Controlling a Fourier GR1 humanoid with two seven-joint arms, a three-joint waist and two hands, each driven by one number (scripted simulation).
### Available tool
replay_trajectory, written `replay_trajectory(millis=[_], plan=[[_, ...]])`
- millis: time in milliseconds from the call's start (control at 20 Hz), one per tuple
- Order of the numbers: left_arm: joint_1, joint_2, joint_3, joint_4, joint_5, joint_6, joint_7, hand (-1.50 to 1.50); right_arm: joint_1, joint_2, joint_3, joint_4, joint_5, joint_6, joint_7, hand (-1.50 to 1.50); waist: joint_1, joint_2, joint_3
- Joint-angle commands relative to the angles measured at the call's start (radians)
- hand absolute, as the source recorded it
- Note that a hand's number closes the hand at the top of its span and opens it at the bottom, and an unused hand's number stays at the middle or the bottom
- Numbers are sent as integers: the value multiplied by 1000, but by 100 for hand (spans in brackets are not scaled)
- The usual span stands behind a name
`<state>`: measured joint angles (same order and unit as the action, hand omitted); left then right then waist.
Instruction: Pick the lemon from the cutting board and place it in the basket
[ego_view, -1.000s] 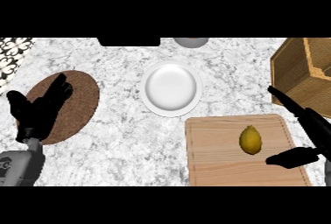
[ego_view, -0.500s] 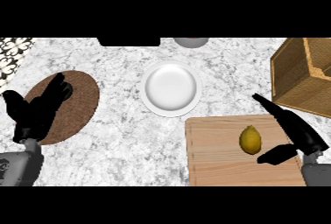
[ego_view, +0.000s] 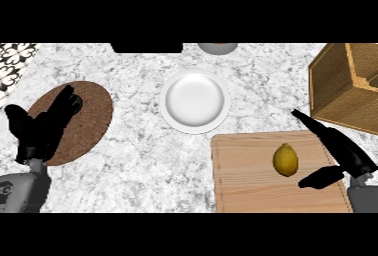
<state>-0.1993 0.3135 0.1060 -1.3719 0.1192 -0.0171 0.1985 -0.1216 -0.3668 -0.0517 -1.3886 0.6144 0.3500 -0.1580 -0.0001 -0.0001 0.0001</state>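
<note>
A yellow lemon (ego_view: 286, 159) lies on the light wooden cutting board (ego_view: 251, 185) at the lower right. My right hand (ego_view: 341, 150) is open just right of the lemon, fingers stretched toward the upper left and thumb below, not touching the fruit. The woven basket (ego_view: 338, 85) stands at the right edge, behind the board. At the left, my left hand (ego_view: 44, 127) rests open with fingers up, over a round brown mat.
A white plate (ego_view: 195, 100) sits in the middle of the marble counter. The round brown mat (ego_view: 85, 120) lies at the left. A grey bowl (ego_view: 217, 48) and a dark object (ego_view: 147, 47) show at the far edge.
My right hand has moved left toward the lemon, its fingers now over the board's right edge. The left hand has barely shifted.
</note>
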Motion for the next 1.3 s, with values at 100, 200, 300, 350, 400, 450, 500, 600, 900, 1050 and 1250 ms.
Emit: replay_trajectory(millis=[100,200,300,350,400,450,500,600,900,1050,1250], plan=[[-71,-20,19,39,-23,1,12,0,49,29,7,-50,-10,24,-49,-150,-4,0,0],[-3,-32,15,-38,-40,6,36,0,32,-4,-22,2,-6,45,-96,-150,0,0,0],[50,14,50,-55,-11,-53,11,0,60,-6,-13,32,7,24,-152,-150,2,0,0],[-13,-13,29,-11,-25,-44,24,0,96,47,45,-96,39,24,-61,-150,-3,-1,0],[-28,-32,30,-35,-50,-10,50,0,57,39,7,-35,45,13,-66,-150,-1,0,0],[5,3,72,-10,-14,-60,17,0,83,62,32,-92,54,7,-38,-150,-1,0,0],[75,-40,23,-90,-38,-36,9,0,80,57,36,-13,102,-62,-83,-150,2,-1,0],[-53,-69,15,59,-86,12,-6,0,58,55,22,-15,91,-24,-48,-150,-3,1,0],[-8,-54,54,-27,-42,-38,35,0,48,98,55,-56,157,-40,22,-150,0,0,0],[-21,-43,53,-44,-65,-32,48,0,-22,84,65,60,201,-65,-30,150,2,0,0],[-7,-77,32,-62,-93,-2,51,0,-1,86,118,80,279,-94,-45,150,1,0,0]])
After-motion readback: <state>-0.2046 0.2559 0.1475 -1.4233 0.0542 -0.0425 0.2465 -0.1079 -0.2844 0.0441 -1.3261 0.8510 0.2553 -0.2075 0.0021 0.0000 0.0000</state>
